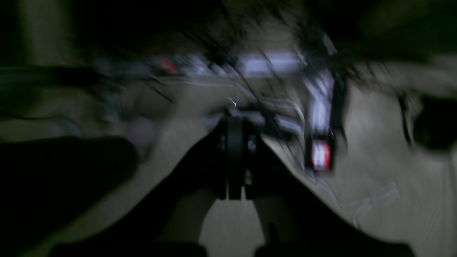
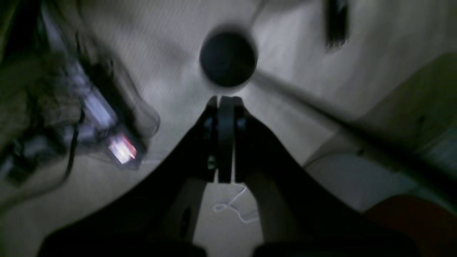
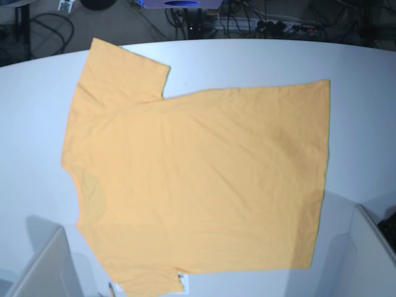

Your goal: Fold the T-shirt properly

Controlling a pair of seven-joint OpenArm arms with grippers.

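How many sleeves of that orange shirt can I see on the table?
2. On the light-orange short-sleeved cotton T-shirt lying flat on the white table, one sleeve points to the far-left corner; the other lies at the near edge, partly cut off by the picture.

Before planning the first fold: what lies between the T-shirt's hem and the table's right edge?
Only bare white table beside the T-shirt, seen in the base view.

We are seeing a white table [image 3: 260,62] | the T-shirt [image 3: 198,179] is lying spread flat on it, plain side up
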